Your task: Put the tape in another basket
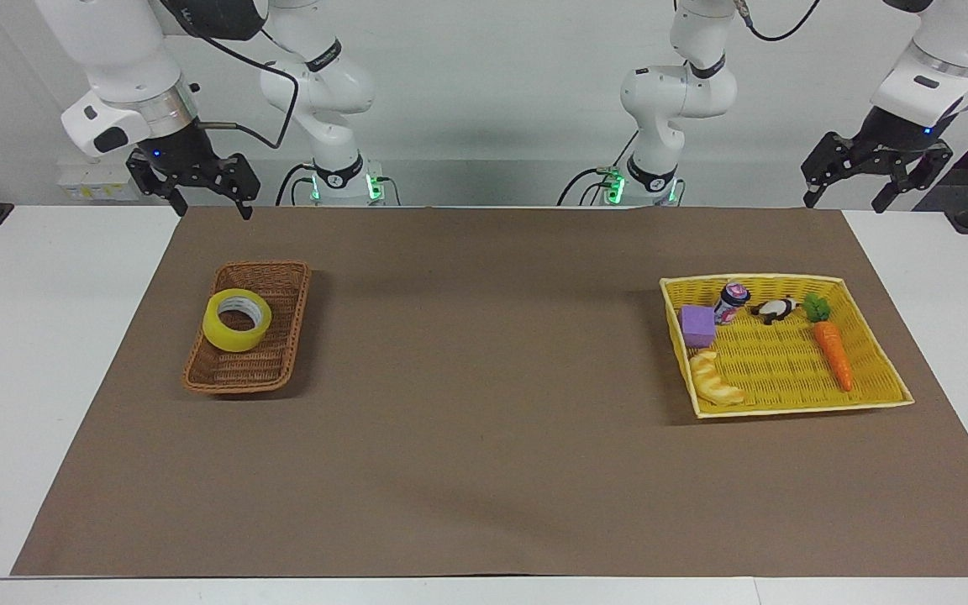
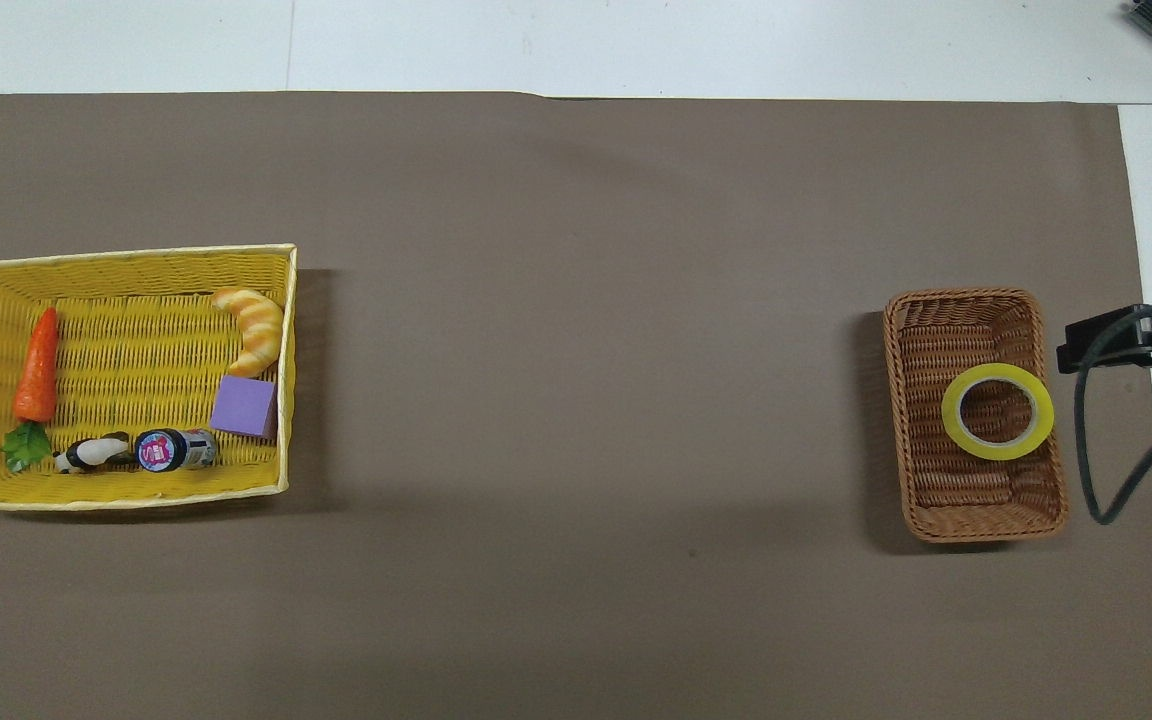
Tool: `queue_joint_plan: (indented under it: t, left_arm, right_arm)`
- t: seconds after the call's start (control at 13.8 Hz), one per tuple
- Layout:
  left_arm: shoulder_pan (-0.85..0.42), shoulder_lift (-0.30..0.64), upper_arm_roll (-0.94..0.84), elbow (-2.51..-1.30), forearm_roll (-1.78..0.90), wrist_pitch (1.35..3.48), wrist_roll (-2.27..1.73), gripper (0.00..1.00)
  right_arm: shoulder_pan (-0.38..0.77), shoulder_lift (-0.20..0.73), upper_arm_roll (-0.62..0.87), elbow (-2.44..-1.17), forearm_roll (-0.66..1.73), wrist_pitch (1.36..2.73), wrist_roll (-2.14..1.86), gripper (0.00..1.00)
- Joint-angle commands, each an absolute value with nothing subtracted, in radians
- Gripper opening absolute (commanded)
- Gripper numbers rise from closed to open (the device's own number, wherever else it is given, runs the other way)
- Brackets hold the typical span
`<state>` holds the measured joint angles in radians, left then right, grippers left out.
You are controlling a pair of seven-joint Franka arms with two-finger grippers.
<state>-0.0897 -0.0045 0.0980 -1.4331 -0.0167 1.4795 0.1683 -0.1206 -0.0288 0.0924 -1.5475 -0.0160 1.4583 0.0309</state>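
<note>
- The right gripper is hanging in the air with its fingers spread and nothing between them, over the edge of the brown mat at the right arm's end of the table.
- The wicker basket is sitting on the mat toward the right arm's end, well apart from the gripper.
- The tape, a yellow roll with a pale core, is lying flat inside the wicker basket, its hole facing up, leaning against the basket's long wall on the right arm's side.
- The yellow mesh tray is resting on the mat toward the left arm's end, holding a purple block, a croissant, a small can, a black-and-white toy animal and a carrot.
- The left gripper is waiting in the air off the mat's corner at the left arm's end, fingers spread and holding nothing.
</note>
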Motion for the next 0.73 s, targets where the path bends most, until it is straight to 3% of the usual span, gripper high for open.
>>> queue_joint_plan:
  t: [0.0, 0.65]
  left_arm:
    - [-0.078, -0.028, 0.091, -1.457, -0.028, 1.474, 0.163, 1.0]
    - [-0.083, -0.012, 0.091, -1.433, -0.015, 1.448, 0.161, 1.0]
  right_arm:
    - [-0.13, -0.018, 0.097, -1.502, 0.009, 1.422, 0.031, 1.0]
    - [-0.13, -0.028, 0.097, -1.508, 0.017, 1.434, 0.031, 1.0]
